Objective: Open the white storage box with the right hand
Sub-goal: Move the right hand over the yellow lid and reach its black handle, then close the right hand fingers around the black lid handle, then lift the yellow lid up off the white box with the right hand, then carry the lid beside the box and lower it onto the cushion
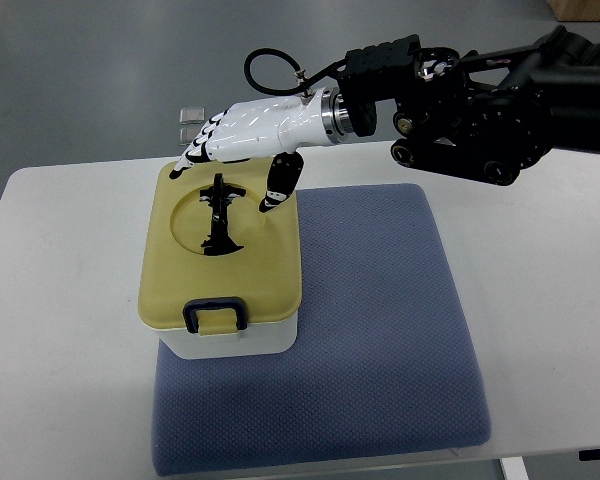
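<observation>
While the right hand (242, 140) is held over the far edge of the white storage box (221, 262), its fingers are seen spread and loose, with nothing grasped. The box is placed on the far-left part of a blue mat (380, 330) laid on the white surface (60, 300), and its yellow lid (260, 270) is seen shut, with the dark latch (214, 316) at the near edge and a dark handle (219, 212) set in a round recess. The thumb (279, 183) is pointed down at the lid's far-right part; whether contact is made cannot be told from this steep view. The latch is judged untouched. If the lid were pulled from the far side with the latch fastened, the whole box could be tipped or dragged across the mat. The left hand is not shown.
</observation>
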`<state>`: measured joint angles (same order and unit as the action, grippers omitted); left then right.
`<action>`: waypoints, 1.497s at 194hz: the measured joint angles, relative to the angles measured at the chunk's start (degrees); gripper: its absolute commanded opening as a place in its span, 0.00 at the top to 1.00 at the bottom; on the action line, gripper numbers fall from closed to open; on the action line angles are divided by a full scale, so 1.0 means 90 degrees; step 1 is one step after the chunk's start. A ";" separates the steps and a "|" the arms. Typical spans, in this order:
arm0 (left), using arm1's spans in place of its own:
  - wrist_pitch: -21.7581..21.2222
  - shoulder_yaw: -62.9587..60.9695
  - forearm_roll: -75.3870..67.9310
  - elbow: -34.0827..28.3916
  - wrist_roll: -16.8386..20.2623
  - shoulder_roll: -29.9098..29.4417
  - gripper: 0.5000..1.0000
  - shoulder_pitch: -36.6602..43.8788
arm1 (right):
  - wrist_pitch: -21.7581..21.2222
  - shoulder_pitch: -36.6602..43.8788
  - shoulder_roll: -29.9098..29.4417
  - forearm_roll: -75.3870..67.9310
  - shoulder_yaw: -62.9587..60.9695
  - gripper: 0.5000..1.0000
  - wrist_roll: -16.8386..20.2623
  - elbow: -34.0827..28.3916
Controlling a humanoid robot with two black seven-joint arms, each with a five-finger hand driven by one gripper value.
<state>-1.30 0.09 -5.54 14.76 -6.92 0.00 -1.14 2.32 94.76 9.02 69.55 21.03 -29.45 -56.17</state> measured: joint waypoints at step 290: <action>0.0057 0.0000 0.0000 -0.0048 -0.0008 0.0000 0.00 0.0010 | 0.0573 0.0238 0.2550 -0.0004 -0.0205 1.00 -0.0025 -0.1197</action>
<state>-0.79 0.10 -5.54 14.33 -6.99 0.00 -1.05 7.48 96.90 31.97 69.51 19.19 -29.67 -66.94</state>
